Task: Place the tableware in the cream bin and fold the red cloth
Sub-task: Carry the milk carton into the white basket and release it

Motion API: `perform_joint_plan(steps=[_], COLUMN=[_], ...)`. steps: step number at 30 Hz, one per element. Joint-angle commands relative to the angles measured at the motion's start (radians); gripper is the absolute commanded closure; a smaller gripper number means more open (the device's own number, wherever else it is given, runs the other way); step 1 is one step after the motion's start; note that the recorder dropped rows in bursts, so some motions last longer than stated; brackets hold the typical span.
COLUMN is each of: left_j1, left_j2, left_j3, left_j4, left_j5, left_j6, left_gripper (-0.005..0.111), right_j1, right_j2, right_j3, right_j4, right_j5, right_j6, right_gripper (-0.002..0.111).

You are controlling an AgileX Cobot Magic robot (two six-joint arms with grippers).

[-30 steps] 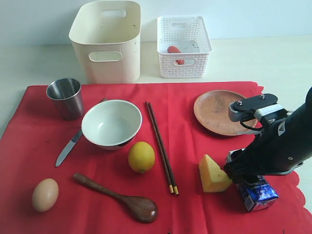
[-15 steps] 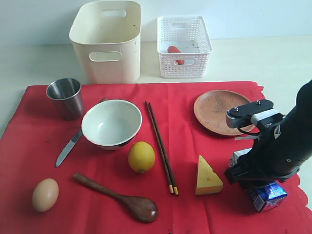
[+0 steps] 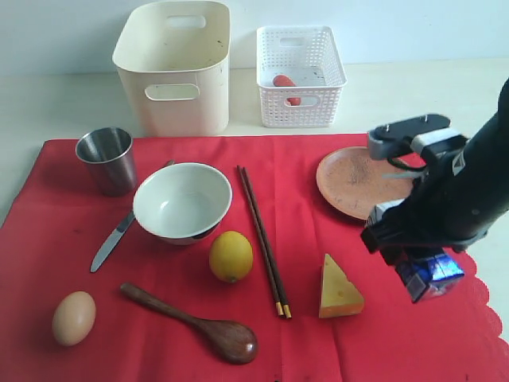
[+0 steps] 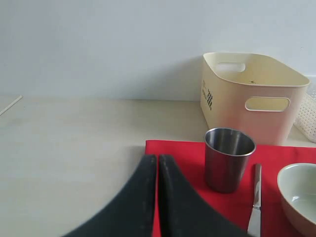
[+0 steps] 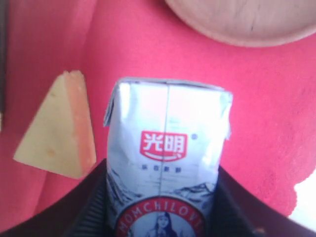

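Observation:
The red cloth covers the table front. On it lie a steel cup, white bowl, knife, chopsticks, wooden spoon and brown plate. The cream bin stands behind the cloth, at the back left. My right gripper is shut on a blue-and-white milk carton and holds it above the cloth's right edge, near the plate. My left gripper is shut and empty, by the cloth's corner near the cup; the exterior view does not show it.
A white lattice basket with a red item inside stands right of the cream bin. A lemon, an egg and a cheese wedge lie on the cloth among the tableware.
My right gripper closed on the milk carton and lifted it off the cloth, rising and shifting back toward the plate. The cheese wedge shifted slightly left. The tableware stayed put.

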Motion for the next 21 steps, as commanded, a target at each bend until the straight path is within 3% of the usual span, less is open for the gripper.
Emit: perform_joint_plan(steps=[1, 15, 21], left_j1=[0.003, 0.003, 0.003], left_j2=[-0.007, -0.007, -0.007], left_j3=[-0.001, -0.001, -0.001], left_j4=[-0.006, -0.006, -0.006], left_j5=[0.0, 0.0, 0.0], left_j6=[0.0, 0.004, 0.004], left_gripper=[0.103, 0.103, 0.103], right_j1=[-0.001, -0.001, -0.001], right_j2=[-0.087, -0.137, -0.13], right_j3=[-0.068, -0.108, -0.108], right_j4=[0.0, 0.002, -0.01], right_j5=[0.008, -0.145, -0.328], right_j6=[0.0, 0.0, -0.012], right_gripper=[0.108, 0.108, 0.108])
